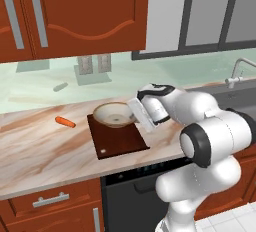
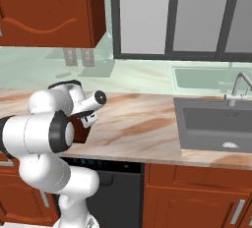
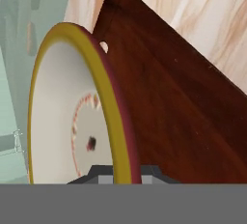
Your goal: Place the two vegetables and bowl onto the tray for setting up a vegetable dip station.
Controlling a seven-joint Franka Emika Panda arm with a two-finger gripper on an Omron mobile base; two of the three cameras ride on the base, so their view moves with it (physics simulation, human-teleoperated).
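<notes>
The tan-rimmed bowl (image 1: pixel 114 114) with a pale inside hangs over the far end of the dark brown tray (image 1: pixel 120 141). My gripper (image 1: pixel 136 112) is shut on its right rim. In the hand view the bowl's rim (image 3: pixel 108 97) runs down between the fingertips (image 3: pixel 99 175), with the tray (image 3: pixel 183 121) beside it; whether the bowl touches the tray I cannot tell. The orange carrot (image 1: pixel 65 121) lies on the counter left of the tray. The pale grey-green vegetable (image 1: pixel 60 86) lies further back by the backsplash.
A sink (image 2: pixel 216 124) with a faucet (image 2: pixel 238 87) sits to the right along the marble counter (image 1: pixel 40 151). Wall cabinets (image 1: pixel 75 11) hang above, and wall outlets (image 1: pixel 94 64) are on the backsplash. My own arm (image 1: pixel 200 121) crosses the counter's front edge.
</notes>
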